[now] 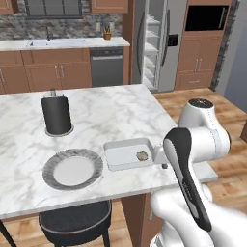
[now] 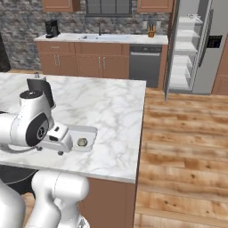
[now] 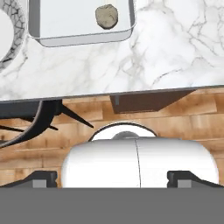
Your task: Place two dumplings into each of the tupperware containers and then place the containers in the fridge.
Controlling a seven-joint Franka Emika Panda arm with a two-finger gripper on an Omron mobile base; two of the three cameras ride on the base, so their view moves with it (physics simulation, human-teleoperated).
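gripper (image 3: 112, 175): The two small dark finger tips stand far apart, spread as wide as they go. Nothing is between them and they touch nothing. The hand hangs over the near edge of the counter.
tray (image 1: 129, 153): The shallow pale grey-white rectangular tupperware tray with rounded corners sits on the counter near its front edge, at about 12 o'clock from the hand in the hand view.
dumpling (image 1: 142, 156): One small round beige lump with a wrinkled top lies inside the tray, toward its right end.
how the dumpling will handle: I think it is light, soft and easy to squash. Best to take it by its two sides with a gentle squeeze.
how the tray will handle: It looks light and stiff, maybe slippery. The raised rim is the place to pinch, and it should stay flat so the dumpling does not roll.
counter (image 1: 111, 111): White marble island top.
plate (image 1: 73, 170): A round grey plate with a white middle lies at 9 o'clock from the tray, just beside it.
holder (image 1: 57, 115): A tall dark round holder stands at about 11 o'clock from the plate.
fridge (image 1: 157, 43): The tall grey steel fridge stands far off at 1 o'clock, door open, white shelves showing.
task: Still early, I think.
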